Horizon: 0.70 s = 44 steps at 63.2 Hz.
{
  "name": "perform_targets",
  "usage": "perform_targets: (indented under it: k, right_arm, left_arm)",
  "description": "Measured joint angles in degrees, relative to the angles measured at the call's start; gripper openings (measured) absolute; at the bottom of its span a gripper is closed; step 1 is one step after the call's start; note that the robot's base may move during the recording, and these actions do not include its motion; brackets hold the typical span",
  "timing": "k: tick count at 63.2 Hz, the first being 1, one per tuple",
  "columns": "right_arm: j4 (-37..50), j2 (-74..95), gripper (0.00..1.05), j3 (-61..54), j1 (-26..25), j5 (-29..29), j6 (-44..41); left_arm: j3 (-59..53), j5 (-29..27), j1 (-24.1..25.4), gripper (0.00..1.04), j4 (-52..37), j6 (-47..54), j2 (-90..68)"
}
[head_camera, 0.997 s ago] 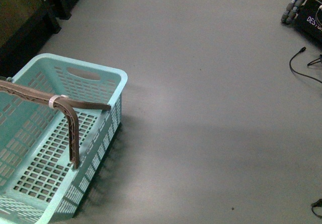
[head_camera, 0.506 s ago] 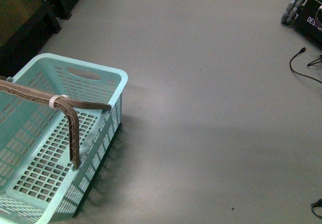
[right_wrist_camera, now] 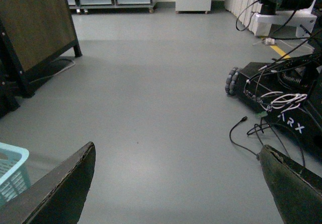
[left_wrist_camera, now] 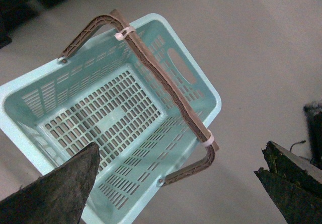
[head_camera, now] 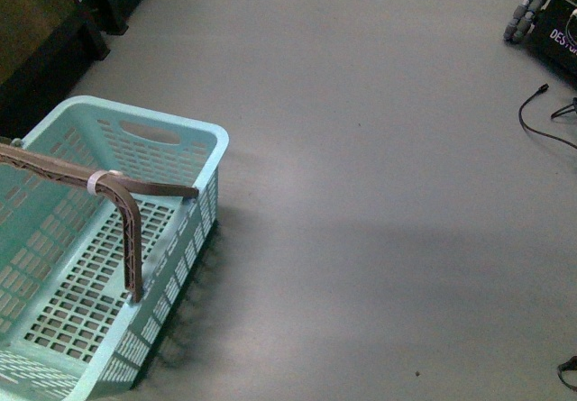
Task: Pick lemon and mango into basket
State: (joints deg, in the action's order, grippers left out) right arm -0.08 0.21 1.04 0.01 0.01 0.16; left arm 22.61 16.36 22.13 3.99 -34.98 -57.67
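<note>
Front view: the basket [head_camera: 194, 124] sits on the grey floor [head_camera: 379, 194] at the robot's left, with its brown handles [head_camera: 132, 239] swung up. Left wrist view: the left gripper [left_wrist_camera: 179, 151] hangs over the basket, jaws spread wide, gripping nothing. Right wrist view: the right gripper [right_wrist_camera: 176, 151] is likewise spread wide and empty above the floor, with a corner of the basket just in view.

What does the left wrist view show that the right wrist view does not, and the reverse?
Only the left wrist view shows the basket nearly whole, empty inside, its brown handles bound by white ties. The right wrist view shows more of a black wheeled base, cables and a dark board. Both show the grey floor, a part of the basket, an open gripper (left gripper, right gripper), and no lemon or mango.
</note>
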Motion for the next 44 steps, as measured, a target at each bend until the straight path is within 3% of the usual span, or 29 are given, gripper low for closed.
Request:
perform_targets:
  k: [18,44]
  right_arm:
    - [0.0,0.0,0.96,0.0,0.0,0.0,0.0]
    - [0.0,0.0,0.96,0.0,0.0,0.0,0.0]
  left_arm:
    - [5.5,-4.8,-6.9,0.98,-15.6,-12.0,-25.7]
    - [16.2,-8.6,-14.2,0.98,-23.4,-18.9,-49.0]
